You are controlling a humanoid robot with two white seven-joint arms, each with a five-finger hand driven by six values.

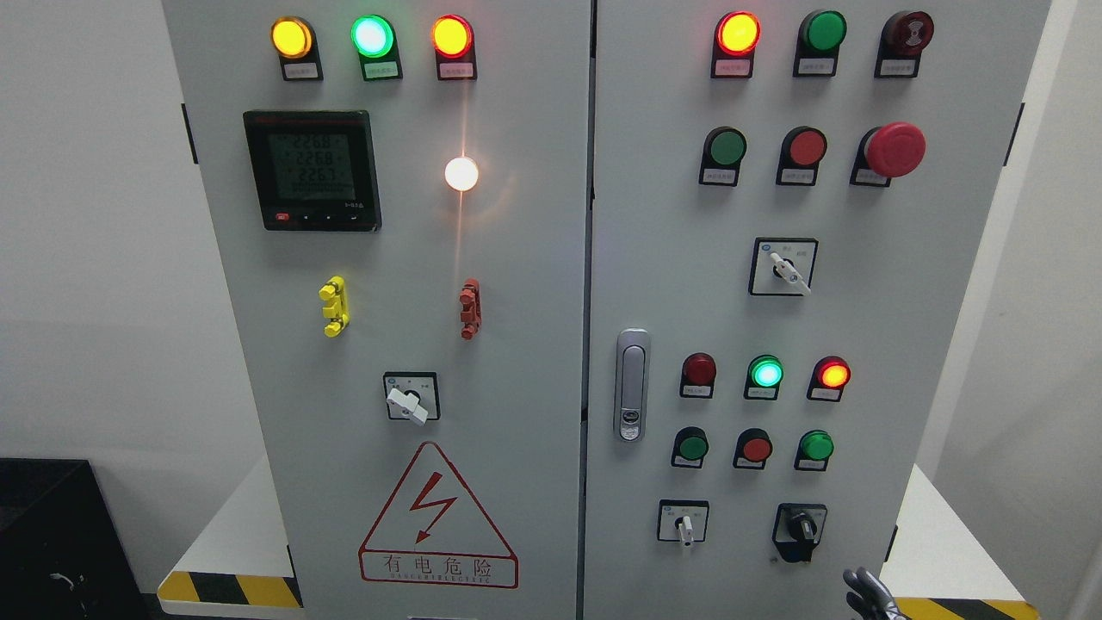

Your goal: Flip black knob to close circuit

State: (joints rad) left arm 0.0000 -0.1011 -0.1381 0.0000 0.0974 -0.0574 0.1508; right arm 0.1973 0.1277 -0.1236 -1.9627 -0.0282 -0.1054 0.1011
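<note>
- Head view faces a tall pale grey metal electrical cabinet [534,344] with two doors, each studded with lamps, buttons and switches.
- Black rotary knob [801,527] sits at the lower right of the right door, on a black square plate, the last control in the bottom row.
- Just below and to the right of that knob, the dark metallic fingertips of the right hand [869,594] rise from the bottom edge of the picture; the arm comes in from the lower right.
- Only the finger ends show. They look slightly spread and hold nothing, and they stand apart from the knob, touching neither it nor the door as far as can be seen.
- Left of the black knob, in the same row, is a small white selector switch [684,523] on a white square plate.
- Above that row are three round push buttons, green, red, green, and above them three lamps, of which the green lamp [765,373] and the one to its right glow.
- A silver door handle [632,384] stands upright at the left edge of the right door.
- A large red mushroom-shaped emergency button [894,149] projects at the upper right.
- On the left door are a black digital meter [312,170] with a lit display, a bright white lamp [461,173], and a red triangular lightning warning sign [437,521] near the bottom.
- Yellow and black hazard striping [228,589] marks the white base beneath the cabinet.
</note>
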